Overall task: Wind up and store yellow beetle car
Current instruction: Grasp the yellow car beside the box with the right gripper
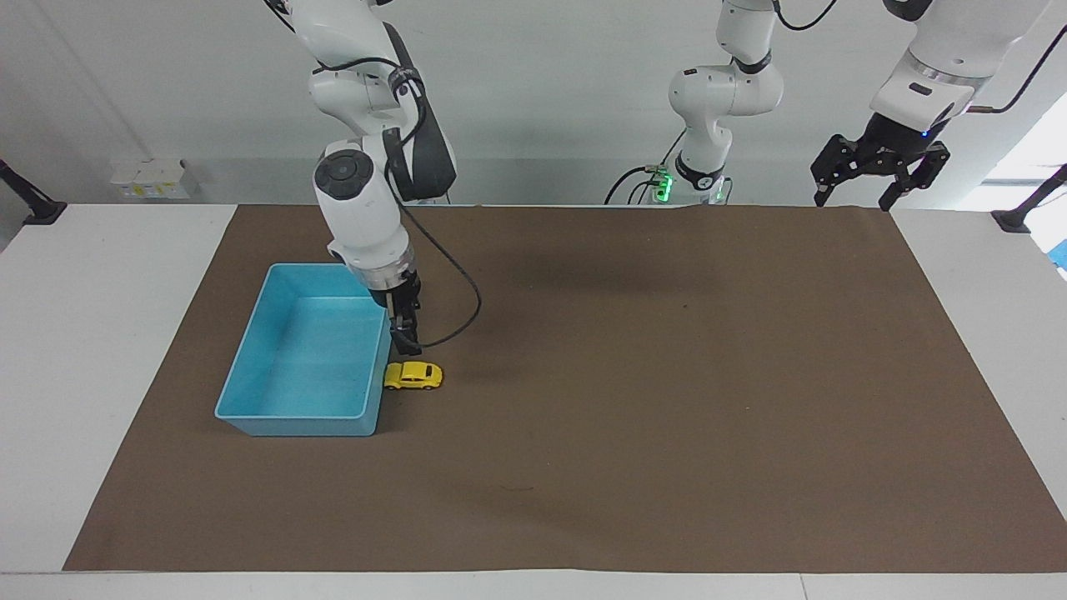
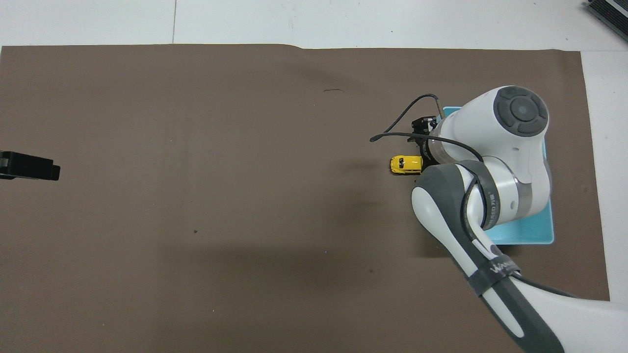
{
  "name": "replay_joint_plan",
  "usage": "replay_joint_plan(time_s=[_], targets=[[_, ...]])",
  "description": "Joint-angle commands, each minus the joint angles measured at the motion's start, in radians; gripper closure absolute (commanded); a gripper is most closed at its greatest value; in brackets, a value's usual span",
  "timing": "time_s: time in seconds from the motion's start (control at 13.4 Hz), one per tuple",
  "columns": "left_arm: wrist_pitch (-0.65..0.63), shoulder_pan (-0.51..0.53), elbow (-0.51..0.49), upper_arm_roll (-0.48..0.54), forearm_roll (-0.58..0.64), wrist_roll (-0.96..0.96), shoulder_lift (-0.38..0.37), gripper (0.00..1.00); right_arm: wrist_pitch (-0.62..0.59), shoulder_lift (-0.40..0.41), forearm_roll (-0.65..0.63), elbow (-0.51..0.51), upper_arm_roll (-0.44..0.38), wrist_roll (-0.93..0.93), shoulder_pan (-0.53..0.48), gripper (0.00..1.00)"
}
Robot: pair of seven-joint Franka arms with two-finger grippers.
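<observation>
From across the table, the right gripper (image 1: 406, 337) hangs low over the brown mat (image 1: 667, 400), its tips pointing down beside the middle of the blue bin's side wall and just above the yellow beetle car (image 1: 413, 375). The car sits on the mat directly below those tips, touching or all but touching the outside of the bin wall, on all its wheels, not inside the bin. From here the right gripper looks like one narrow dark stub, and I cannot tell how far apart its fingers stand; it has hold of nothing. The left gripper (image 1: 879, 178) waits up in the air over the mat's corner at the left arm's end, its fingers spread wide and empty.

From above, the right arm's bulk covers most of the bin (image 2: 525, 240), and the right gripper itself is hidden under the wrist. The car (image 2: 406, 164) pokes out from beneath that wrist. The left gripper (image 2: 29, 166) shows only as a dark tip at the picture's edge.
</observation>
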Motion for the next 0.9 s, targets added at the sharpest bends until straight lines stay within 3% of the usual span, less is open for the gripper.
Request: replay_joint_plan(time_s=[0.0,0.6,0.82], targets=[[-0.013,0.013,0.004,-0.009,0.002,-0.007,-0.002,0.00,0.069,0.030,0.002,-0.018,0.003,0.029,0.000,0.00],[-0.013,0.013,0.004,-0.009,0.002,-0.007,-0.002,0.00,0.284,0.033,-0.003,-0.178,0.001,0.031,-0.007,0.00],[-0.013,0.013,0.004,-0.009,0.002,-0.007,-0.002,0.00,0.350,0.034,-0.066,-0.217,0.003,0.031,-0.010,0.00]])
